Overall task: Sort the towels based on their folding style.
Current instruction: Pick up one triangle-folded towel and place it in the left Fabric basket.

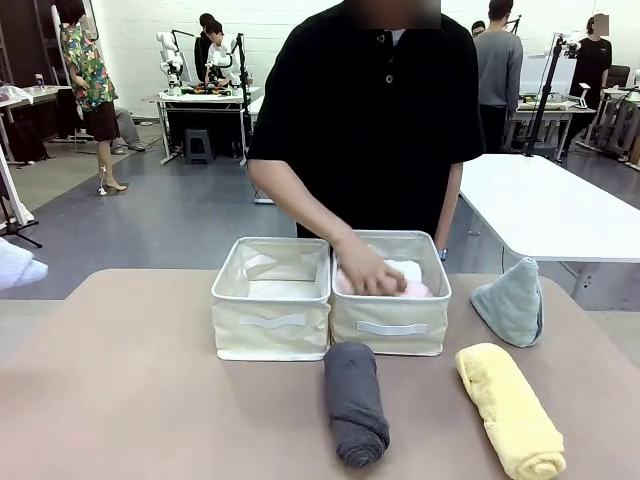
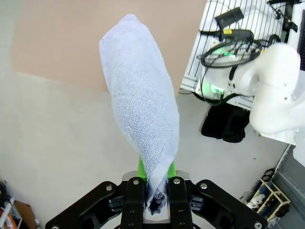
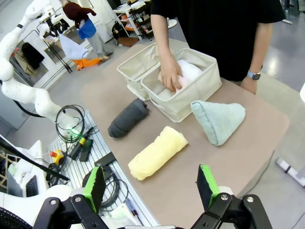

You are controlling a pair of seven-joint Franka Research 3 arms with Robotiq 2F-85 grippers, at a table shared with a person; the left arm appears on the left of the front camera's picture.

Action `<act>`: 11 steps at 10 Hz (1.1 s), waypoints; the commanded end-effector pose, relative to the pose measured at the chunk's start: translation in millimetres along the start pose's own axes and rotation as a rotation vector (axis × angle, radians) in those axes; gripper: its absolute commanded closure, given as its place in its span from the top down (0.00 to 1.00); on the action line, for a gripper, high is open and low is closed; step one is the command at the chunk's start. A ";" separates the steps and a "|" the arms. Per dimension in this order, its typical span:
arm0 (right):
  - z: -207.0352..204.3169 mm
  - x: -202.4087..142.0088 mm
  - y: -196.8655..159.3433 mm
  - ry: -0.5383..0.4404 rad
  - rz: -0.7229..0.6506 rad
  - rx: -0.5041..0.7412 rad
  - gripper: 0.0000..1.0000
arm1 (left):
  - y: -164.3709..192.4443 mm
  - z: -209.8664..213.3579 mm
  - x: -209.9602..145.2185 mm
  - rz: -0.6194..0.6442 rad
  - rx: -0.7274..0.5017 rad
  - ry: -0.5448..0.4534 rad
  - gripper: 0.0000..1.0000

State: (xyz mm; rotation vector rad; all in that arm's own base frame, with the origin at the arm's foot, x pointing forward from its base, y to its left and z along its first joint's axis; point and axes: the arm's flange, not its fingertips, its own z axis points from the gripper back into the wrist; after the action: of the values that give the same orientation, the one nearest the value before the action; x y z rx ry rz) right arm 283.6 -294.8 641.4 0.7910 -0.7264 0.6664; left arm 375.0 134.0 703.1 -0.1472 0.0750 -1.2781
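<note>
Two baskets [image 1: 270, 338] [image 1: 392, 342]; one grey roll [image 1: 355, 402]; one yellow roll [image 1: 510, 412]; one teal cone [image 1: 512, 300].

Six small terry towels are in view. Four are rolled cylinders: a dark grey rolled towel [image 1: 355, 402], a yellow rolled towel [image 1: 510, 412], a white rolled towel [image 1: 406, 268] and a pale pink rolled towel [image 1: 418, 290]. Two are cone-like triangles: a pale teal cone towel [image 1: 512, 300] and a light blue cone towel [image 2: 140, 100]. There are two cream fabric baskets, the left basket [image 1: 270, 338] and the right basket [image 1: 390, 345].

I can read no writing from here. No letters, labels, brand marks or numbers are legible on anything on the desk or beyond it.
</note>
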 end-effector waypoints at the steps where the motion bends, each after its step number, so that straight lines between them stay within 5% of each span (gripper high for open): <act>1: 2.6 2.2 -0.5 -0.025 0.016 0.012 1.00 | 7.9 16.0 61.6 -0.034 0.028 -0.050 0.15; 6: 2.6 2.2 -0.5 -0.025 0.016 0.012 1.00 | -2.3 30.6 204.2 -0.150 0.132 -0.068 0.15; 11: 2.6 2.2 -0.5 -0.025 0.016 0.012 1.00 | -3.0 27.3 184.6 -0.156 0.123 -0.072 0.15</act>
State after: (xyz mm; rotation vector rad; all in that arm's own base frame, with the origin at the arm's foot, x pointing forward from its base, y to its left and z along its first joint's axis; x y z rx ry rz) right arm 282.5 -295.8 642.1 0.7883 -0.7270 0.6639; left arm 434.7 -42.2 734.7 -0.0965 -0.0751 -1.4105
